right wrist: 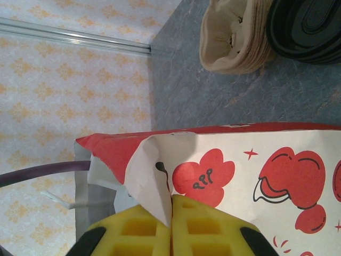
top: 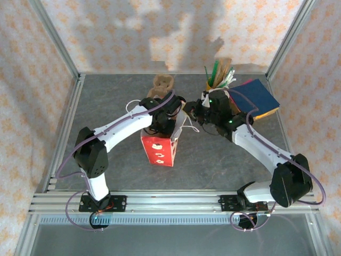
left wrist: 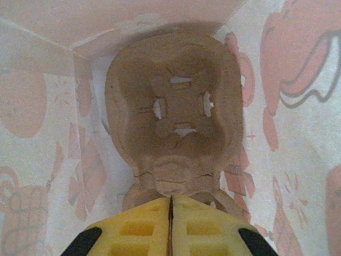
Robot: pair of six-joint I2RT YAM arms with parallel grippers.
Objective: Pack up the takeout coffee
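Observation:
The red bag (top: 159, 151) with white cartoon prints stands upright mid-table. My left gripper (top: 166, 127) reaches down into its open top. Inside the bag, in the left wrist view, a brown pulp cup carrier (left wrist: 170, 106) lies against the white inner walls, and my left gripper (left wrist: 171, 198) is closing on its near edge. My right gripper (top: 191, 118) is at the bag's right rim. The right wrist view has my right gripper (right wrist: 171, 198) shut on a folded-over flap of the red bag (right wrist: 266, 160). The takeout coffee is hidden.
A stack of pulp carriers (top: 162, 84) sits behind the bag, seen again as carriers (right wrist: 234, 34) beside a black ringed round thing (right wrist: 306, 26) cut off by the frame. A holder of straws and stirrers (top: 218, 74) and blue and coloured sheets (top: 256, 98) lie at the back right.

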